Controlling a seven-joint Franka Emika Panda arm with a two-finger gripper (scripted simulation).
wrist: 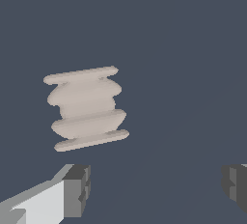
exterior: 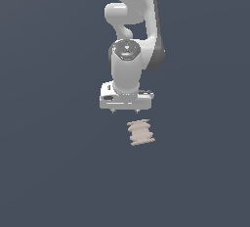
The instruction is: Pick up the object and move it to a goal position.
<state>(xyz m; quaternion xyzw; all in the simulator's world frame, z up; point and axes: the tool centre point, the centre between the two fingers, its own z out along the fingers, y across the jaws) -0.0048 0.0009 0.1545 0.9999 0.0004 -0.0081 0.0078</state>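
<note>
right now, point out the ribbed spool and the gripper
ribbed spool (wrist: 86,108): wrist view, on its middle ribs
ribbed spool (exterior: 141,132): exterior view, on its body
gripper (wrist: 154,189): wrist view, midway between the fingertips

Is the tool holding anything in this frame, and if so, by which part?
Nothing is held. The tool is open, its fingers apart with nothing between them; the ribbed object lies clear of them, ungripped.

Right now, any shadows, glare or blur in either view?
Exterior view: flat even light, no cast shadow under the ribbed spool, soft shading on the white arm, sharp. Wrist view: spool crisp, no glare; gripper fingers cut off by the frame edge.
</note>
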